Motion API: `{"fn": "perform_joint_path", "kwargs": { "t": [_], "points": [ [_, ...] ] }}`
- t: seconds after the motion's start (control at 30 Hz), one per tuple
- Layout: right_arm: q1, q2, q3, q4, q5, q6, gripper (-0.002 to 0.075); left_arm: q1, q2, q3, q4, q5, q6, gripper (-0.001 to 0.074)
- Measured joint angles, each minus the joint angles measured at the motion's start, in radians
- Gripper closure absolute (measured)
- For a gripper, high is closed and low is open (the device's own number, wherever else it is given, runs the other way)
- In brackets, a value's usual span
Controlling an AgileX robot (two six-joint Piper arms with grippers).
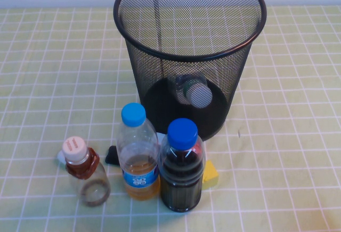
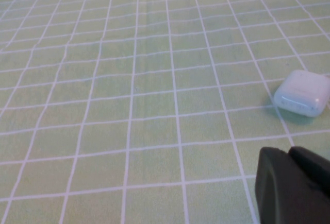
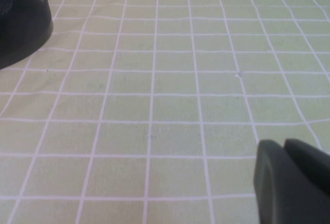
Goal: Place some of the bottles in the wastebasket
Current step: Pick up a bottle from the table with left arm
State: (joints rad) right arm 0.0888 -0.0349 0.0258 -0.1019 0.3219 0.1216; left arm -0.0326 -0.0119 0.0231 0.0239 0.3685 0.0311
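The round black wire-mesh wastebasket [image 1: 189, 56] stands at the far centre of the green-checked table [image 1: 287, 152]. Through its mesh, the clear plastic bottle with the white cap and green-and-white label [image 1: 193, 90] lies on its side at the bottom, cap toward the near side, so that one is already in.

The smaller clear bottle with the pale pink cap and reddish-brown neck wrap [image 1: 85, 172] stands upright at the near left. Just to its right stand a blue-capped bottle of amber liquid [image 1: 138, 154] and a blue-capped bottle of dark liquid [image 1: 181, 167], close together, with a yellow block [image 1: 210, 174] behind the dark one.

The small bottle looks empty, so likely light, thin-walled and easy to tip or crush; its smooth body may slip. The wrapped neck or upper body, approached from the open left side, seems the safest hold.

The left tool [image 2: 294, 188] shows only as a dark edge over bare table near a small white case [image 2: 302, 93]; the right tool [image 3: 291, 180] likewise sits low, well right of the basket. Neither holds anything visible, and both are fully shut.
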Motion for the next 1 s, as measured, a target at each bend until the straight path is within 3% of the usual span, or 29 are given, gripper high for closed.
{"fn": "perform_joint_path", "kwargs": {
  "t": [0.77, 1.0],
  "points": [
    [0.0, 0.0, 0.0, 0.0, 0.0, 0.0, 0.0733, 0.0, 0.0, 0.0, 0.046, -0.002, 0.008, 0.0736],
    [0.0, 0.0, 0.0, -0.002, 0.0, 0.0, 0.0733, 0.0, 0.0, 0.005, -0.055, -0.21, -0.031, 0.0736]
  ]
}}
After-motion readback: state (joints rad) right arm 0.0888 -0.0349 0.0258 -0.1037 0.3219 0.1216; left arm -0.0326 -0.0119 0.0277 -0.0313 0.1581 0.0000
